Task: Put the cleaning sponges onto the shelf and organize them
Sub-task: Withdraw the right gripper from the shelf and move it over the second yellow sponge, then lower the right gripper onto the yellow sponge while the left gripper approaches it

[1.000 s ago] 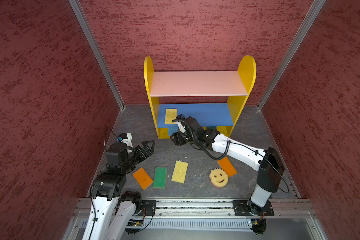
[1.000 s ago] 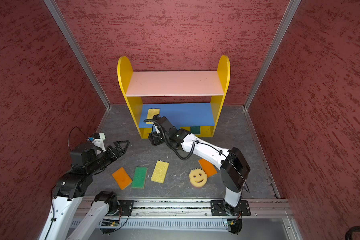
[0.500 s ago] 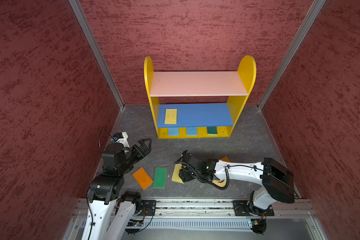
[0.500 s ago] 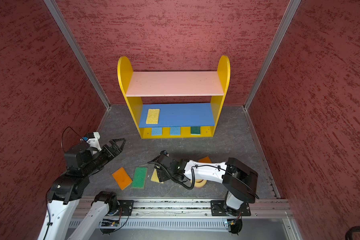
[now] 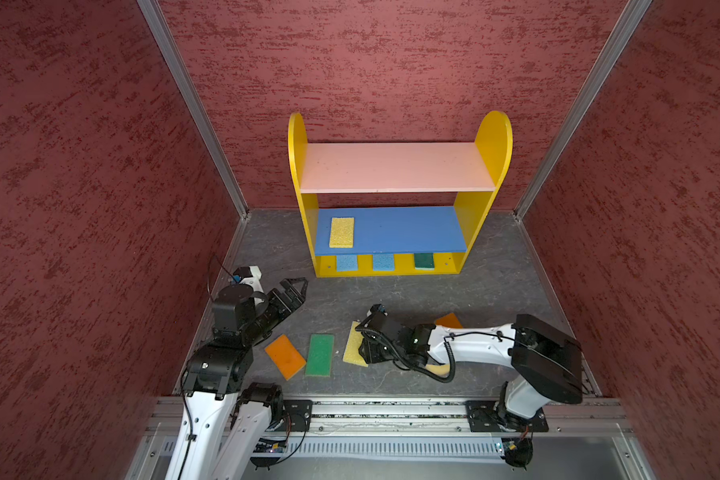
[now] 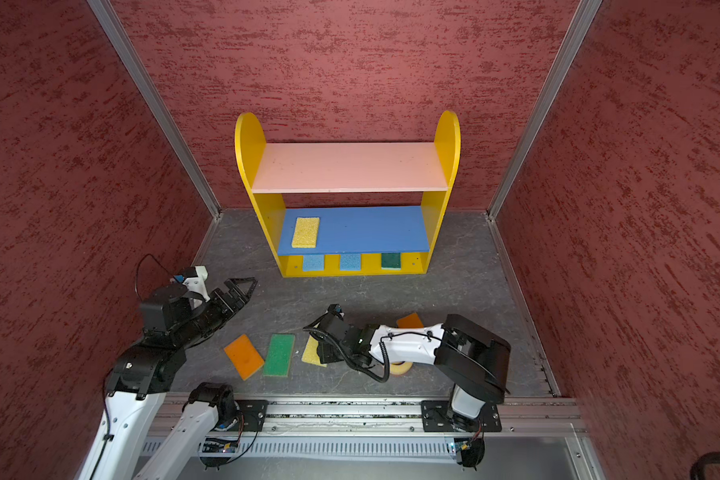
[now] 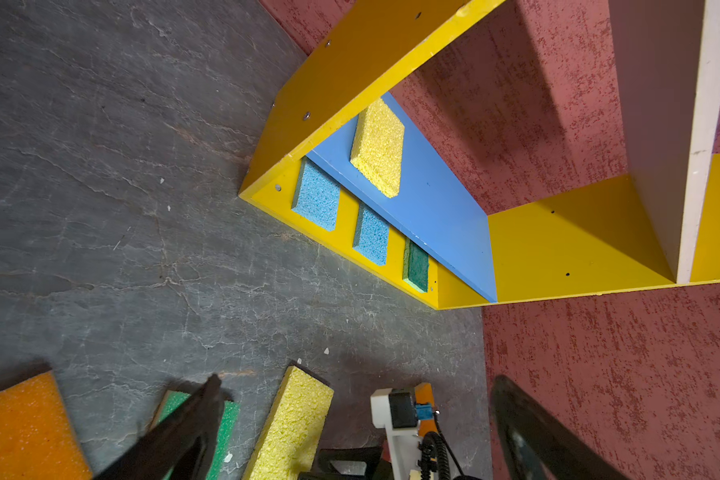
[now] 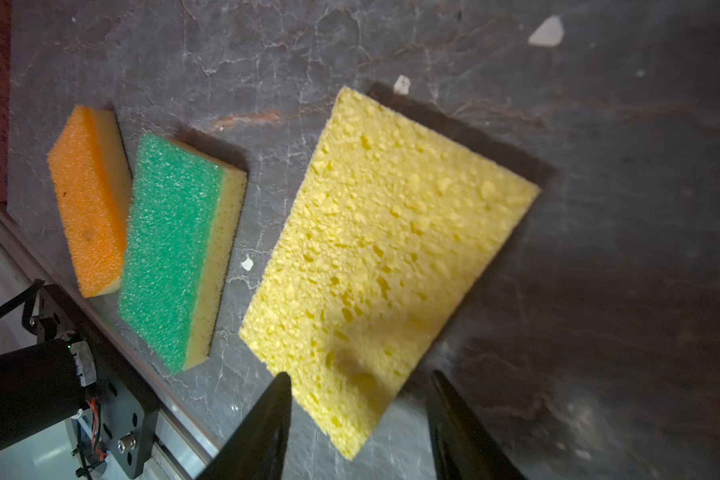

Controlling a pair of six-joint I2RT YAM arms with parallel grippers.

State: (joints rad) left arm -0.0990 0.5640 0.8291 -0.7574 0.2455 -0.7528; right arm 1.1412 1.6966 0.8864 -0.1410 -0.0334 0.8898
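Bracketing a yellow sponge [image 8: 383,232] on the floor [image 5: 391,299], your right gripper [image 8: 358,374] stands parted, not yet pinching, your left gripper [image 5: 300,293] spread and empty; four sponges [image 5: 341,232] sit on the shelf [image 5: 493,137], five not yet.

right arm [image 5: 470,343] pulled back out of the three-tier yellow shelf [image 5: 466,224], off its blue middle board [image 5: 400,230], down to the front of the desk [image 5: 391,299]. right claw [image 8: 358,382] now straddles a corner of the loose yellow rectangular sponge [image 8: 387,249]. round yellow smiley sponge [image 6: 400,368] now mostly hidden under that arm.
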